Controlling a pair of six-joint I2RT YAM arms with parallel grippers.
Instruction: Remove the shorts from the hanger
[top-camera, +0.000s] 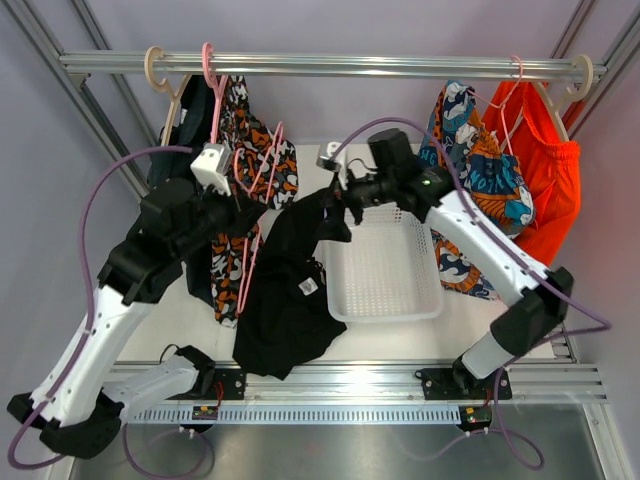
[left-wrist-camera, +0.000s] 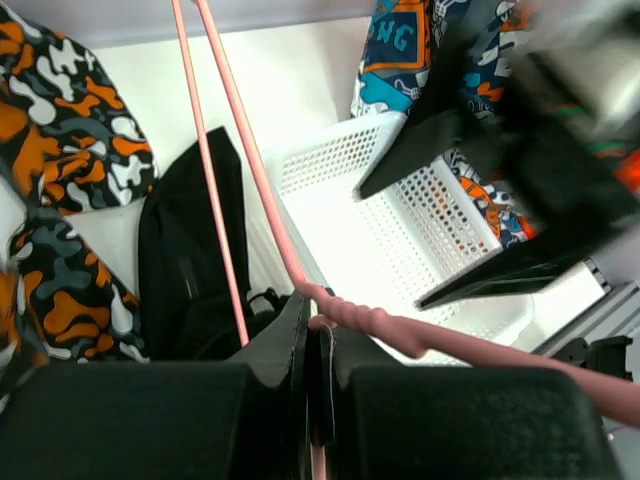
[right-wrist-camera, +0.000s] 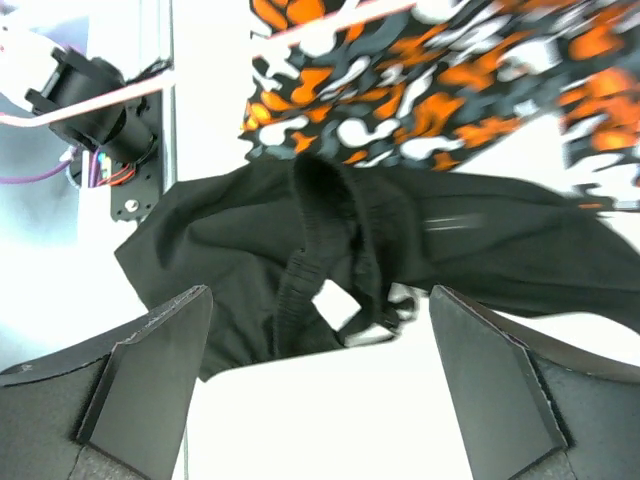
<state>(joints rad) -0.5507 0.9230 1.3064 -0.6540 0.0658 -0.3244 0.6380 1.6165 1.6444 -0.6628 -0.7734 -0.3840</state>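
My left gripper (top-camera: 243, 213) is shut on the twisted neck of a pink hanger (top-camera: 247, 250); in the left wrist view the jaws (left-wrist-camera: 322, 322) pinch the hanger (left-wrist-camera: 262, 190). Orange-black-white camouflage shorts (top-camera: 256, 150) hang behind it and also show in the left wrist view (left-wrist-camera: 70, 200). The black shorts (top-camera: 288, 300) lie on the table, left of the basket. My right gripper (top-camera: 345, 205) is open high above them. In the right wrist view its fingers (right-wrist-camera: 150, 370) stand wide apart with the black shorts (right-wrist-camera: 340, 240) beyond them, not held. Dark navy shorts (top-camera: 195, 110) hang on a beige hanger at the far left.
A white perforated basket (top-camera: 385, 265) stands mid-table under the right arm and also shows in the left wrist view (left-wrist-camera: 400, 230). A blue-orange patterned cloth (top-camera: 480, 170) and orange-red shorts (top-camera: 548, 170) hang at the rail's (top-camera: 330, 64) right end. A metal frame encloses the space.
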